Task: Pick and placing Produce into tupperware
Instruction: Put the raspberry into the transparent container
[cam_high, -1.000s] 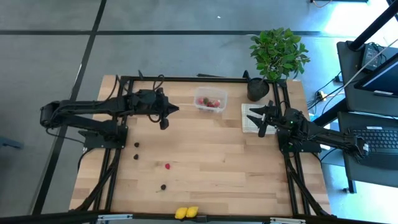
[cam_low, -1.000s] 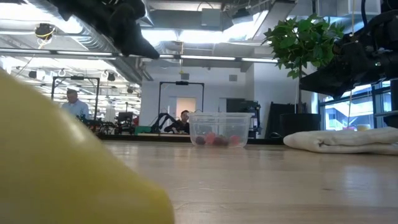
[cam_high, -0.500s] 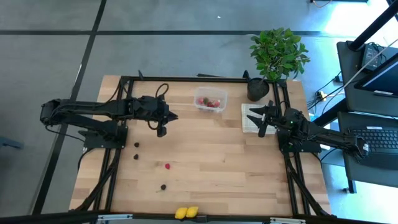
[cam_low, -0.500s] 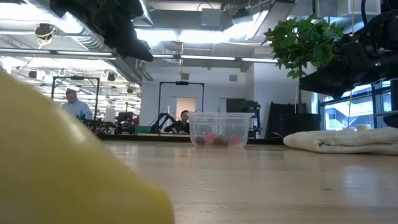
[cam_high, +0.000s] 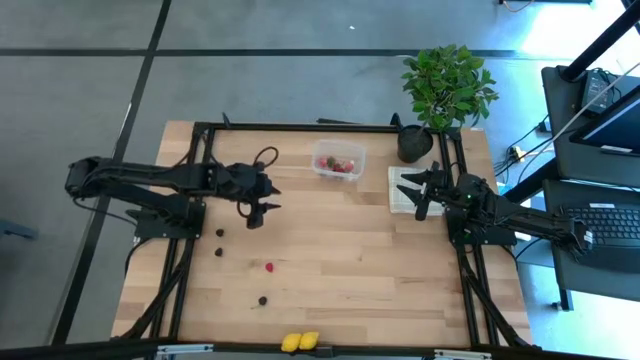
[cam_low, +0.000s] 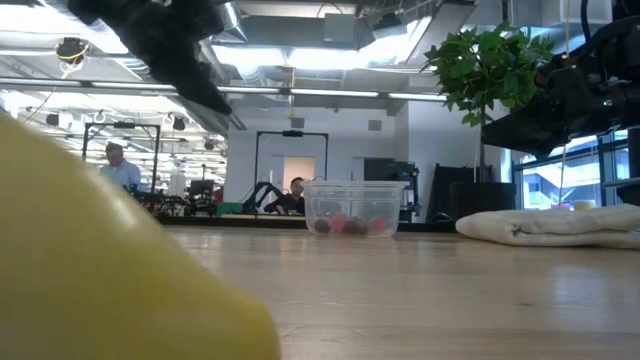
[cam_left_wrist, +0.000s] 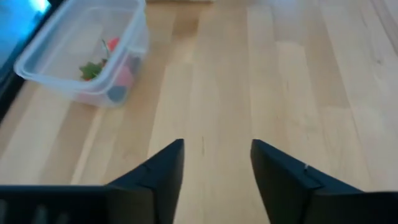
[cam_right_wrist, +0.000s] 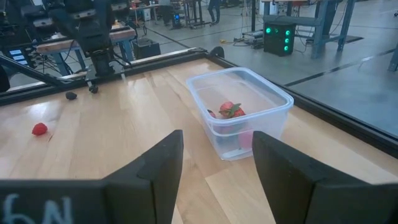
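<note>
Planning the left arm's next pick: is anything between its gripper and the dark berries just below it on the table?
Nothing visible: the open left gripper hangs over bare wood, and the two dark berries lie close by with only table between.
</note>
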